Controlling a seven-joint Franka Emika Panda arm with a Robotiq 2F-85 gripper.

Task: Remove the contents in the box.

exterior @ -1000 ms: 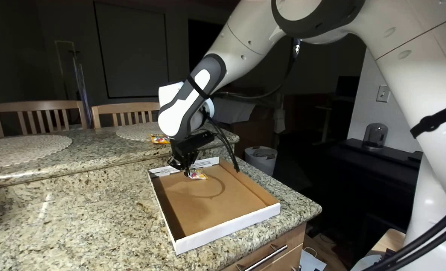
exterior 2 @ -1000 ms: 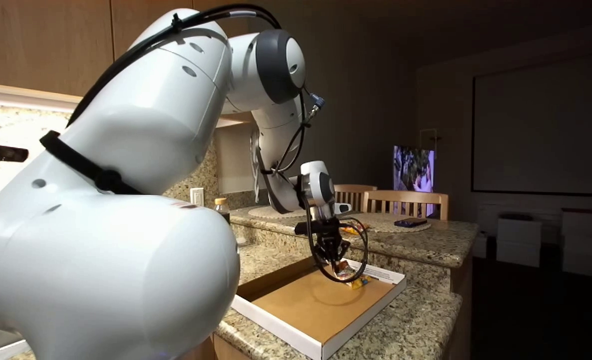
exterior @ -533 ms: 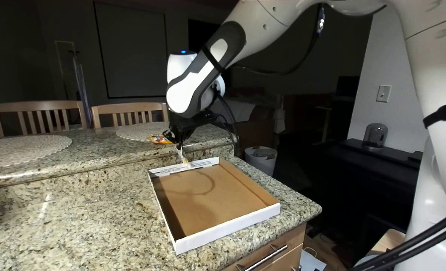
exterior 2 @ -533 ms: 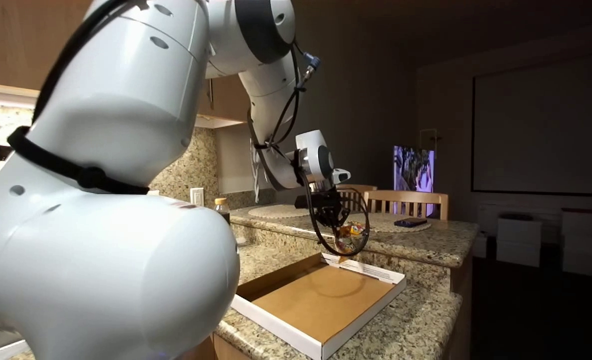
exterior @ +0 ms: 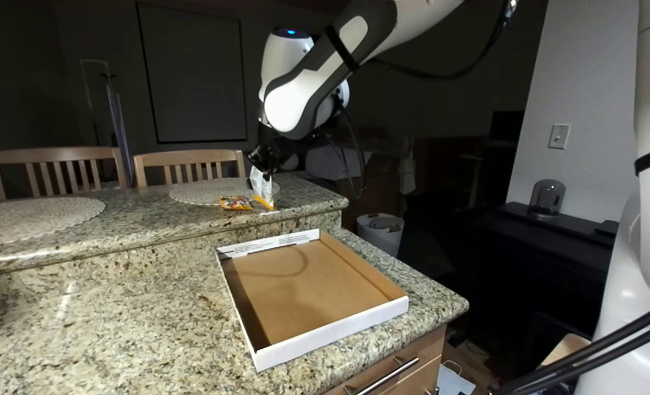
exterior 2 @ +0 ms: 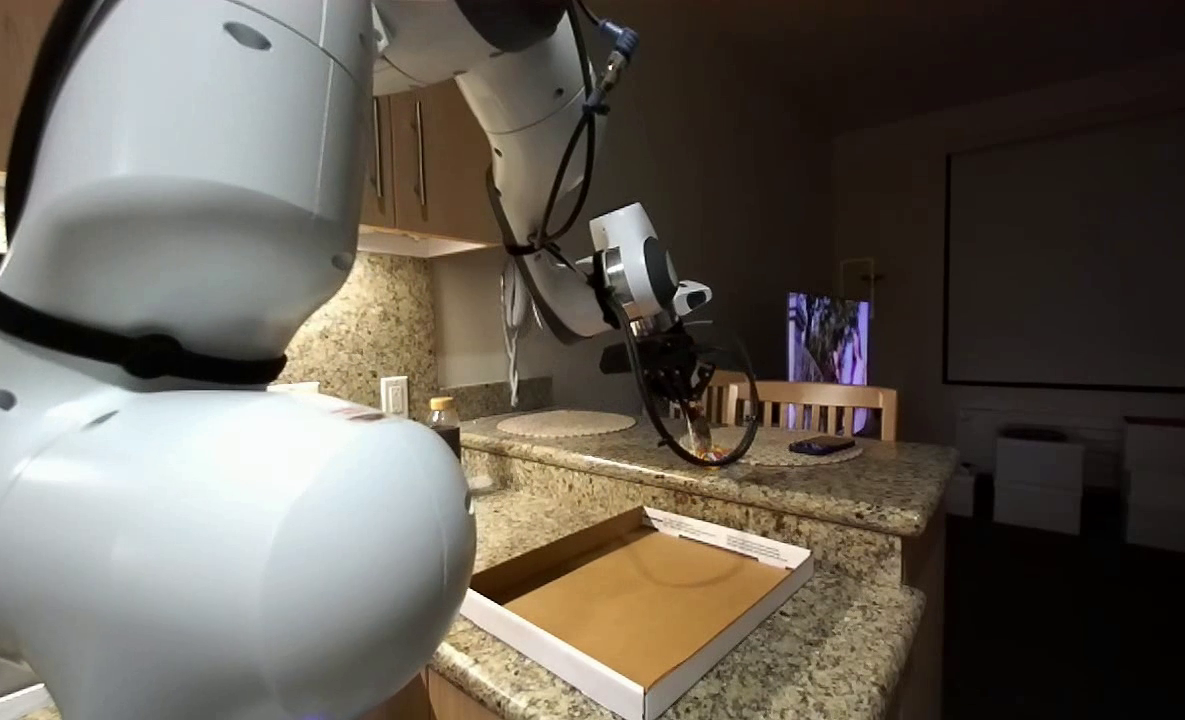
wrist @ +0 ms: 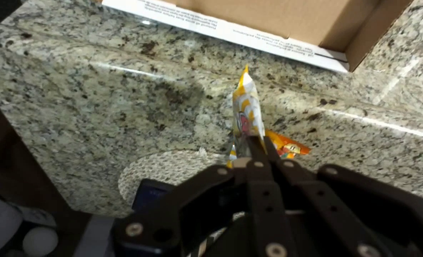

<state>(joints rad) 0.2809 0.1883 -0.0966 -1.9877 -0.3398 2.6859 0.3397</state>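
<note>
Pinching a white-and-yellow snack packet (wrist: 247,107) by one end in the gripper (wrist: 262,142), clamped tight around it. Letting the rest dangle, yellow edge lowest in an exterior view. Holding it over the raised granite counter (exterior: 138,219), close to the front edge; can't tell whether touching the stone at the bottom corner. Note an orange snack packet (exterior: 236,203) just beside, lying on the raised granite counter, partly hidden behind the gripper in the wrist view.

Next out, log the shallow cardboard box (exterior: 330,332) on the lower granite counter (exterior: 127,318), below and near the held packet. Low white walls, brown floor, small print along the side closest to the raised part. Wooden drawer (exterior: 426,346) with metal bar handle underneath.

Behind the packets, mark a round woven placemat (exterior: 201,192) with a dark phone (exterior 2: 822,444) lying on it, then another woven placemat (exterior: 34,216) farther along at the same raised level. Wooden slat-back chairs (exterior: 56,154) past those. Lit screen (exterior 2: 830,345) behind the chairs in an exterior view; also a tan-capped bottle (exterior 2: 442,412) there, lower part hidden by the arm (exterior 2: 222,520). Off the counter's end, tag a white bin (exterior: 377,236); farther off, a glass dome (exterior: 547,197) on a dark cabinet (exterior: 571,230) and a light switch (exterior: 559,136) on the pale wall (exterior: 599,82). Large dark-framed panel (exterior: 193,71) in the dim background, both exterior views.
</note>
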